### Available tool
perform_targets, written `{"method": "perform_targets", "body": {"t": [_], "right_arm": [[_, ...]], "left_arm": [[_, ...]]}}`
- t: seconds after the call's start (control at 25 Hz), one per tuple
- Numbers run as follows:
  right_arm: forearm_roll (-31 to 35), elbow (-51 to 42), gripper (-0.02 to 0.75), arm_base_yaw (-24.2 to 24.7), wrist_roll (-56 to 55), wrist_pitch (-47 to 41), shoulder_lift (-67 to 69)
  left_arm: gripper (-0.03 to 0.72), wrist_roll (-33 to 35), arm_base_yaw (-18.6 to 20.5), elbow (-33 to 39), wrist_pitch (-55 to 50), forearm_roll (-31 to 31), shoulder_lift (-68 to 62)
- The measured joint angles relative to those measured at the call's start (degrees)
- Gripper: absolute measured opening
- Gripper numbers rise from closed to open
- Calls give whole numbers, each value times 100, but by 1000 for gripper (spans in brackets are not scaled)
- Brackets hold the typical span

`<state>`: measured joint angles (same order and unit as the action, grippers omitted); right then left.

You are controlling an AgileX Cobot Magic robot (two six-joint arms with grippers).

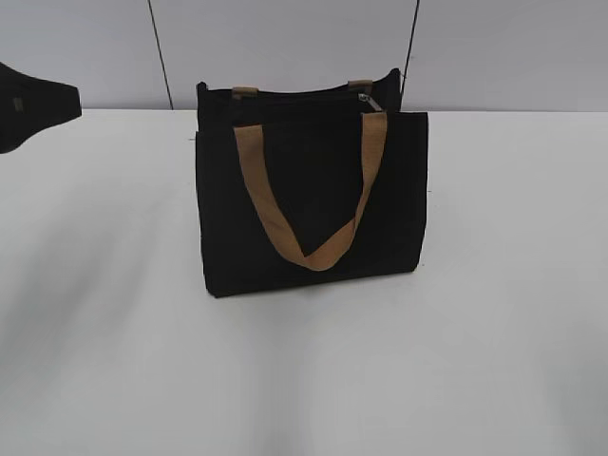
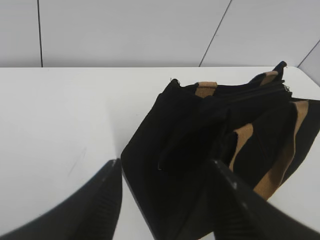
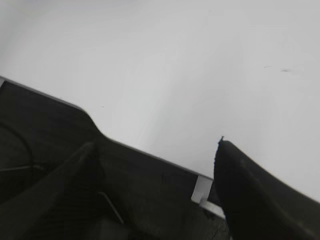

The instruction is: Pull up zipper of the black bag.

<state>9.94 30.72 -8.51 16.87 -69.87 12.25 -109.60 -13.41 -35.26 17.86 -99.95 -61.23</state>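
Note:
The black bag (image 1: 313, 199) stands upright at the middle of the white table, with a tan strap handle (image 1: 309, 249) hanging down its front. The zipper (image 1: 304, 97) runs along the top edge, and its silver pull tab (image 1: 370, 102) sits near the right end. In the left wrist view my left gripper (image 2: 165, 167) is open and empty, close to the bag's left end (image 2: 200, 145), not touching it; the zipper line (image 2: 260, 93) shows there too. My right gripper (image 3: 156, 144) is open and empty, away from the bag, which its view does not show.
The white table (image 1: 114, 304) spreads around the bag, with a grey panelled wall (image 1: 285, 43) behind. Part of the left arm (image 1: 28, 104) shows at the far left edge. A dark base (image 3: 150, 200) lies below the table edge under the right gripper.

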Motion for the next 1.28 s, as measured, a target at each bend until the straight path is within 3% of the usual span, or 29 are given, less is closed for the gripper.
{"method": "perform_targets", "body": {"t": [0.2, 0.48, 1.12, 1.2, 1.28], "right_arm": [[-339, -234, 515, 0, -154, 490, -721], [-412, -369, 438, 0, -188, 686, -735], [-412, -379, 430, 0, -198, 692, -735], [-412, -379, 430, 0, -203, 692, -735], [-412, -379, 430, 0, -203, 692, -735]], "left_arm": [[409, 0, 0, 6, 127, 0, 0], [409, 0, 0, 6, 258, 0, 0], [409, 71, 0, 6, -291, 0, -16], [409, 514, 0, 9, -322, 314, -16], [409, 1268, 0, 9, -393, 1018, -16]]}}
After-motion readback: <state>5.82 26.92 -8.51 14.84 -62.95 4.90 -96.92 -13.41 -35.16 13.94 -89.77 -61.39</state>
